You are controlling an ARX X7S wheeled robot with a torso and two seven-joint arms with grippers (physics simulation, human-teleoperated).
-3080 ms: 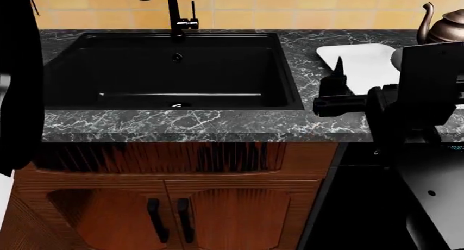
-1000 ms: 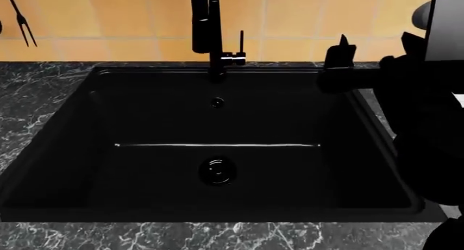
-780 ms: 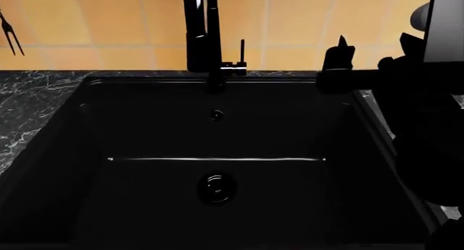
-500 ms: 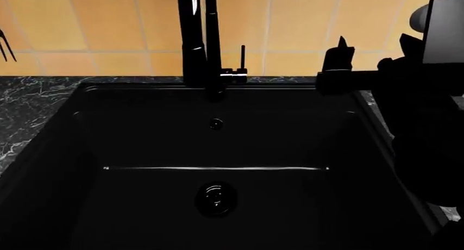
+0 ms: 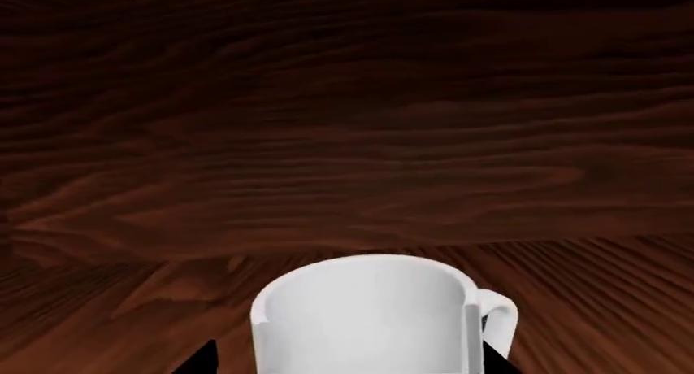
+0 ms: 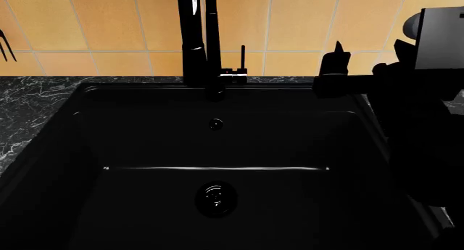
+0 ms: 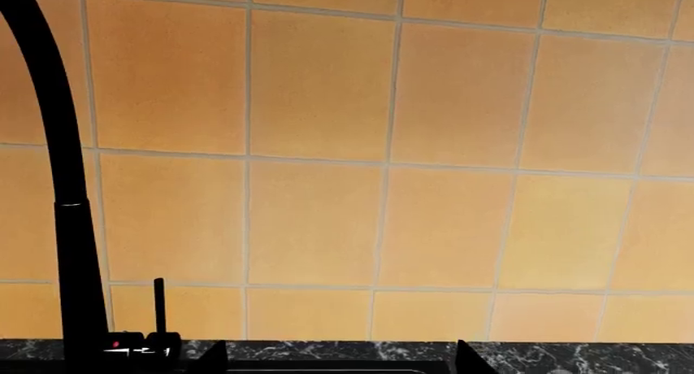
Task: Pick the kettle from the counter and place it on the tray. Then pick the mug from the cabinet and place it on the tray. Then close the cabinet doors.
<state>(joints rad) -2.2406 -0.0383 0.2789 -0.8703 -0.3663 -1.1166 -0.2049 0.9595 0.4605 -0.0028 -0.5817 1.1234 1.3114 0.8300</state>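
The white mug (image 5: 363, 317) stands upright on a dark wooden cabinet shelf in the left wrist view, its loop handle to one side. My left gripper (image 5: 349, 363) is open, with a dark fingertip on each side of the mug; one tip is clearly apart from the mug wall, the other is by the handle. My right gripper (image 7: 338, 359) is open and empty, facing the orange tiled wall above the counter (image 7: 564, 359); it shows in the head view (image 6: 336, 70) over the sink's right rim. The kettle and the tray are out of view.
A black sink basin (image 6: 217, 152) fills the head view, with a tall black faucet (image 6: 195, 38) at its back. Black marble counter (image 6: 29, 108) lies to its left. A fork (image 6: 6, 46) hangs on the tiled wall at far left.
The head view has closed in on the sink and tilted so the faucet and wall tiles fill more of the top. My right gripper has shifted slightly left.
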